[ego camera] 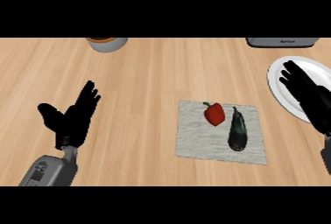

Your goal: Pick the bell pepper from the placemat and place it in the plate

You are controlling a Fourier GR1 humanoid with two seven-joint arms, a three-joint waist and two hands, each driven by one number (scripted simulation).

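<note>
Your right hand [311, 99] hovering open, empty, over the plate [275, 85], left hand [72, 117] resting open, bell pepper [214, 114] lying on placemat [197, 142]

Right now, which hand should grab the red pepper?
The right hand. It shows over the plate, nearer the bell pepper on the placemat than the left hand.

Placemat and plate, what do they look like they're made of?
Placemat: probably cloth with a matte finish; its grey-white surface is mottled like a weave. Plate: likely glazed ceramic, since it is smooth, even and plain white, though plastic could look the same.
</note>
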